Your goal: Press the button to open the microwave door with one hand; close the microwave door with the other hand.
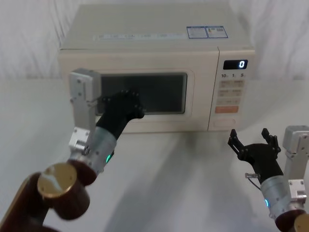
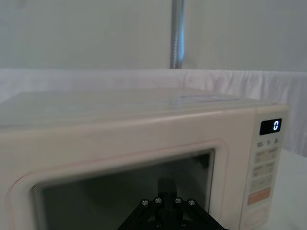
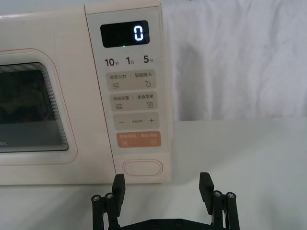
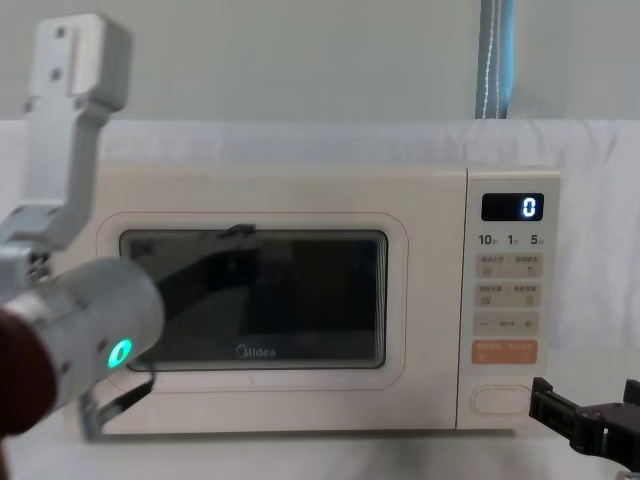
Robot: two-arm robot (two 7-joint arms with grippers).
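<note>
The cream microwave (image 1: 145, 43) stands at the middle of the table, its display showing "0". The microwave door (image 1: 159, 123) lies flush with the front. My left gripper (image 1: 128, 102) is up against the left half of the dark window, its fingers (image 2: 166, 186) drawn together on nothing. The blank pill-shaped button (image 3: 142, 168) sits at the bottom of the control panel, below the orange key (image 3: 138, 140). My right gripper (image 1: 251, 139) hovers low in front of the panel, open, a short way back from the button (image 1: 225, 123) and apart from it (image 4: 497, 400).
The microwave sits on a white cloth-covered table (image 1: 183, 174) with a white backdrop behind. A metal pole (image 2: 177, 33) rises behind the microwave. Bare table lies in front of the microwave between the two arms.
</note>
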